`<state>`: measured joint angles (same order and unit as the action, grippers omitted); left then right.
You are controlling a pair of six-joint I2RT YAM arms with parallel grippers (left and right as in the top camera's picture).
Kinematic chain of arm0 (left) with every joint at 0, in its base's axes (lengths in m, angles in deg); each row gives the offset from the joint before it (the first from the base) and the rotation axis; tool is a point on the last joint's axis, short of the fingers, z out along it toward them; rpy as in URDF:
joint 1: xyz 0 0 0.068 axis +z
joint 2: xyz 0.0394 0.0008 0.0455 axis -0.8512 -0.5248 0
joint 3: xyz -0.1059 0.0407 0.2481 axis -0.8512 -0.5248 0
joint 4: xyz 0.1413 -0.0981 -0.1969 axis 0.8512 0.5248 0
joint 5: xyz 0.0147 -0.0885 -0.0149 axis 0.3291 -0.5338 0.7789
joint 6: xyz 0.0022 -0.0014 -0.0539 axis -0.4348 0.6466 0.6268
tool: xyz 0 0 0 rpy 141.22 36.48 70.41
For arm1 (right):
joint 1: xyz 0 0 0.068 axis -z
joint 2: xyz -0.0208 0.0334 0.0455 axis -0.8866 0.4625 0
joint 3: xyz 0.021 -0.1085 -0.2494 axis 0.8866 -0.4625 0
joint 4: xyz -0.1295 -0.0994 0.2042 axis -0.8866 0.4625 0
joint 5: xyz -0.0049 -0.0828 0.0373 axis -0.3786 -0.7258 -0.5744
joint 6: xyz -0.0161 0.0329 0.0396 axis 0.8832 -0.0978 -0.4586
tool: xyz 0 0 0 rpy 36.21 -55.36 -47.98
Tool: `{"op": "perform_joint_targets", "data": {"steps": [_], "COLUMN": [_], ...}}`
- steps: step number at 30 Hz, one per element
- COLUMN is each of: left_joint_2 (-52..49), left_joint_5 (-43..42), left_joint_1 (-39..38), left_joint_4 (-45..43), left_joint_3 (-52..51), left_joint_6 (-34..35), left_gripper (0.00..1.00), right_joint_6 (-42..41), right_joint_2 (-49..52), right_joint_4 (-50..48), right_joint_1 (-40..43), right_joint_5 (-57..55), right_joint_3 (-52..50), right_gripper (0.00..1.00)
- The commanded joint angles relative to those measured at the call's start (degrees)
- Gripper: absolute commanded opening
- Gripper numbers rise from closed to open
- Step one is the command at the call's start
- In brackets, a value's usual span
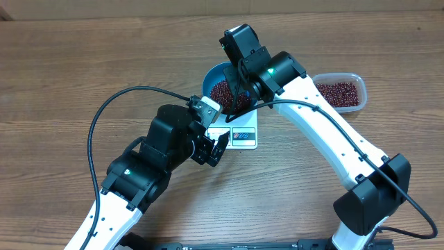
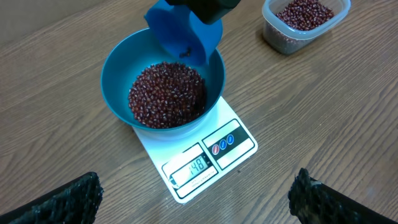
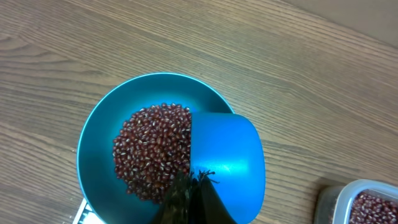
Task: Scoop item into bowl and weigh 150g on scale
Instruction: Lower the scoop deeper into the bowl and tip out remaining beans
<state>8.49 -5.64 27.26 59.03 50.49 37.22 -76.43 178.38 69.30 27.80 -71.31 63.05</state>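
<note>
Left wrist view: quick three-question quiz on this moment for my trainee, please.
1. True or false: the bowl stands on the scale.
2. Fill in: the clear tub holds dark red-brown ___.
3. The blue scoop hangs tilted over: A) the tub, B) the bowl, C) bare table.
Key: 1 true; 2 beans; 3 B.
</note>
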Motion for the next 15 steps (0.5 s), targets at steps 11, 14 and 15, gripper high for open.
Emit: {"op": "perform_joint_targets", "data": {"steps": [11,14,15], "left_joint_2": [-0.2,-0.2,-0.2], "left_joint_5": [0.0,0.0,0.0], "left_joint_1": [0.1,0.1,0.1], "left_joint_4": [0.0,0.0,0.0], "left_joint_3": [-0.3,-0.3,-0.3], "left_joint_6": [0.3,0.3,0.3], "left_gripper": [1.00,1.00,0.99], "right_joint_6": [-0.2,-0.2,-0.2], "right_joint_2": [-2.7,-2.7,-2.7], "right_joint_4": [-0.6,-0.6,-0.6], "right_joint_1": [-0.4,-0.4,-0.4], "right_joint_5": [8.0,8.0,8.0], "right_joint_3": [2.2,2.2,2.2], "right_gripper": [0.04,0.04,0.04]}}
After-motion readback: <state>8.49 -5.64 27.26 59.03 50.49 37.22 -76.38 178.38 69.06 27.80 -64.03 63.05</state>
